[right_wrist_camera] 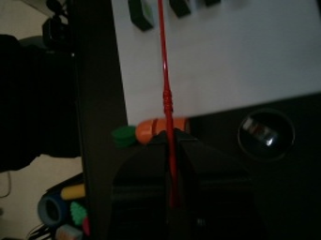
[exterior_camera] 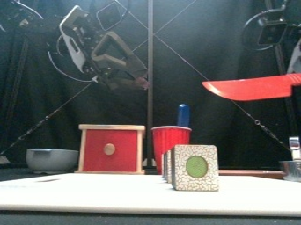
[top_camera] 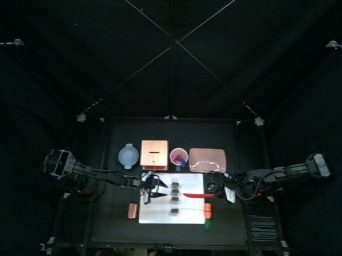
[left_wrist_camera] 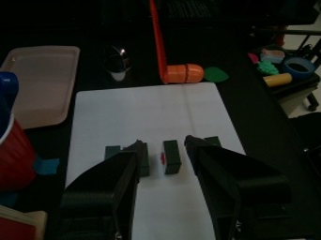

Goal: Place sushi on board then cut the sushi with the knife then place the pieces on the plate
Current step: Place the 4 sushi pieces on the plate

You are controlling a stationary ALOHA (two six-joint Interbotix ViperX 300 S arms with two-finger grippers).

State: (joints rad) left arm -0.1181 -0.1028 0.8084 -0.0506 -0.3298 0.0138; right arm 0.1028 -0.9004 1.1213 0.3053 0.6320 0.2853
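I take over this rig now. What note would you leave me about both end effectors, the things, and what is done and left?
Left end effector: open, high above the board, left of the sushi pieces.
Right end effector: shut on the red knife, blade raised in the air over the board.
Done: sushi on the board, blocks apart.
Left: finish cutting if needed, move pieces to the pink tray; none there yet.
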